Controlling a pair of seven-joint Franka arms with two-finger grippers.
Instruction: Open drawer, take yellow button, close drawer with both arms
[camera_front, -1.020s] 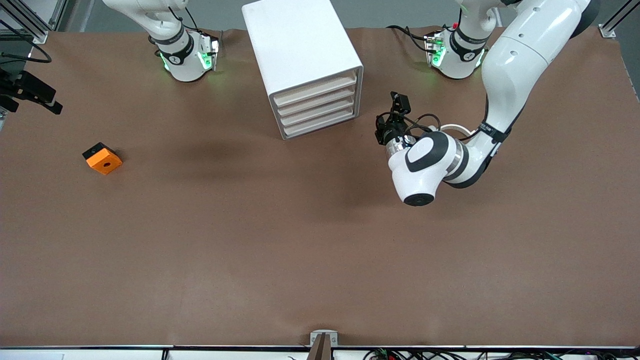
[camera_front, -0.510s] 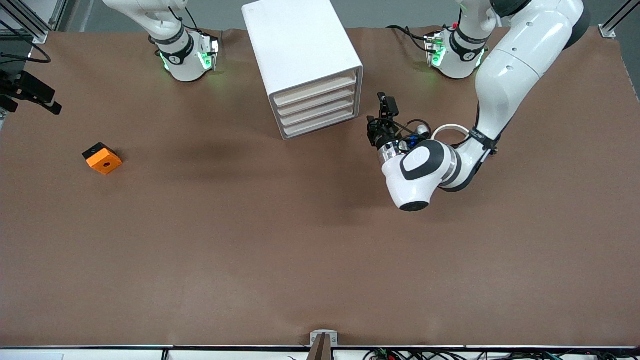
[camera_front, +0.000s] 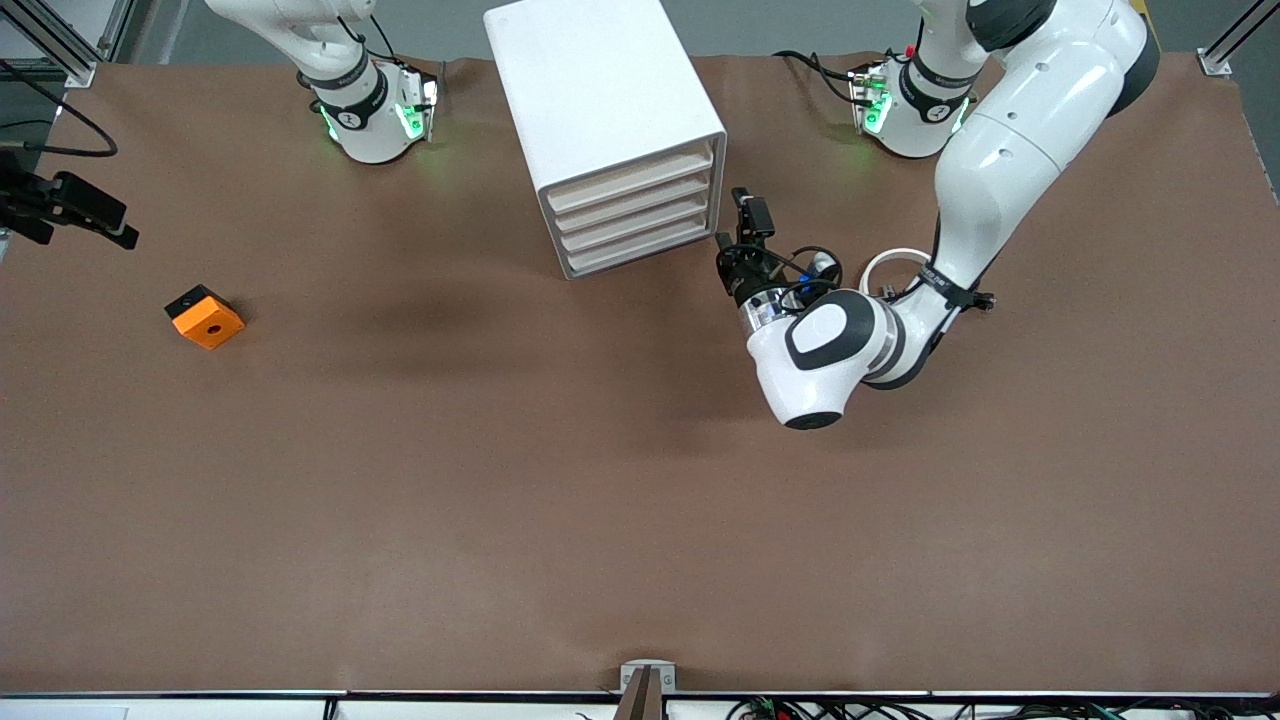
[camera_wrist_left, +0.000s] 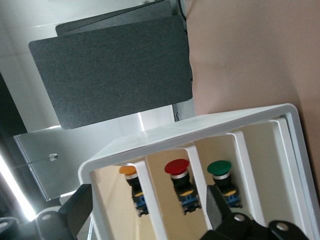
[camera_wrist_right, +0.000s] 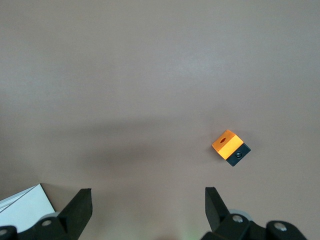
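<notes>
The white drawer cabinet (camera_front: 600, 100) stands near the arms' bases, and all its drawers (camera_front: 635, 215) look pushed in. My left gripper (camera_front: 742, 238) is open beside the cabinet's front corner, toward the left arm's end of the table. In the left wrist view, my left gripper (camera_wrist_left: 148, 205) faces the cabinet's front frame (camera_wrist_left: 200, 125). The button (camera_wrist_left: 128, 170), with its orange-yellow cap, shows in the outermost compartment. My right gripper (camera_front: 95, 212) hangs open at the right arm's end of the table. In its wrist view my right gripper (camera_wrist_right: 147, 195) holds nothing.
A red-capped part (camera_wrist_left: 176, 167) and a green-capped part (camera_wrist_left: 219, 167) sit in the compartments beside the button's. An orange block (camera_front: 205, 317) with a hole and black side lies toward the right arm's end of the table; this orange block (camera_wrist_right: 226, 142) also shows under the right gripper.
My left arm has swung its gripper closer to the cabinet's front corner. My right gripper has shifted slightly at the table's edge. Both stay open.
</notes>
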